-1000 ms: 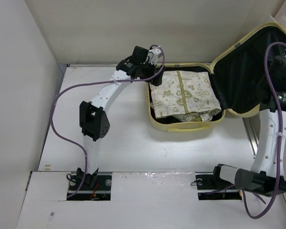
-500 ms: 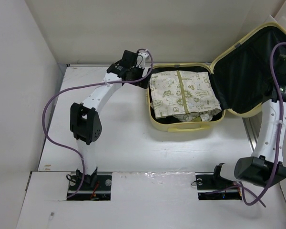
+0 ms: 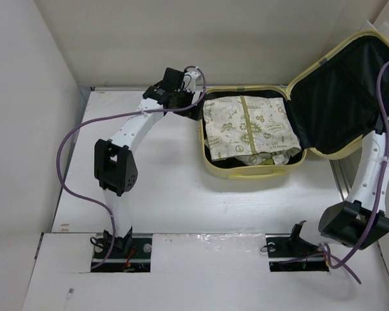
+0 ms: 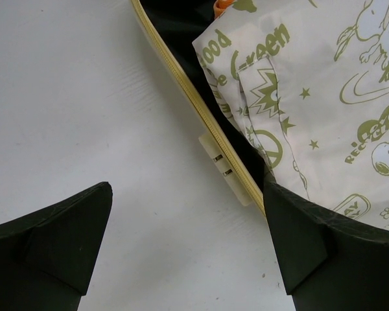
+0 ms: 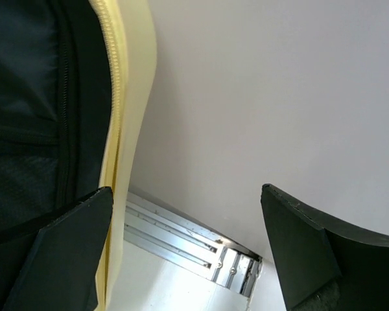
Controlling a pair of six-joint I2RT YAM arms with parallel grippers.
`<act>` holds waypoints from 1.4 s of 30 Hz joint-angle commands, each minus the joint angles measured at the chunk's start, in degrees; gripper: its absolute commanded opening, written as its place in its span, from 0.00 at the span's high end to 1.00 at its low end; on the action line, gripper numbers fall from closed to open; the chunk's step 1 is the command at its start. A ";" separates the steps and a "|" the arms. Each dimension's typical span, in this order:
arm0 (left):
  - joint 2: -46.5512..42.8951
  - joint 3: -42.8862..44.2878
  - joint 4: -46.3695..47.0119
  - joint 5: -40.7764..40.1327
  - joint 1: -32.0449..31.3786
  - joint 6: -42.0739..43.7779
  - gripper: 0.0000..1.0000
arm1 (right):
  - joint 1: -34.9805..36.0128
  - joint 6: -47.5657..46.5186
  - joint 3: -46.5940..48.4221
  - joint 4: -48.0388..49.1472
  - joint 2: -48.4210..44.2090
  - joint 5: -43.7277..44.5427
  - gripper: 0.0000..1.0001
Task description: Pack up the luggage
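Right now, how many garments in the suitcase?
1 for sure: the white green-printed garment lying in the luggage base. An orange scrap peeks beside it in the left wrist view; more may be hidden underneath.

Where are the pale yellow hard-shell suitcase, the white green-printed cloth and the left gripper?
pale yellow hard-shell suitcase (image 3: 227, 172): top external view, near wall.
white green-printed cloth (image 3: 246, 126): top external view, middle.
left gripper (image 4: 187, 186): left wrist view, between fingertips.

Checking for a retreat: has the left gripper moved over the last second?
Yes. The left gripper has drawn left, off the corner of the patterned garment, to the left rim of the luggage.
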 commanded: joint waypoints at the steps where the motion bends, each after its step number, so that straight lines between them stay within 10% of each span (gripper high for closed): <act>1: -0.84 1.71 -0.25 1.77 0.43 -0.64 0.00 | -1.56 -0.12 -0.78 4.19 0.44 -0.87 0.00; 16: 1.79 1.18 -0.78 0.45 0.95 0.42 0.00 | -1.56 -3.20 -1.57 13.60 8.18 -11.41 0.09; 27: 2.32 2.33 -1.30 -0.07 0.95 0.95 0.00 | 0.72 -0.56 -9.57 18.51 -6.85 -10.36 0.07; 42: 2.33 2.33 -1.30 -0.60 2.01 1.47 0.00 | 0.72 3.48 3.70 11.75 13.71 -6.93 0.15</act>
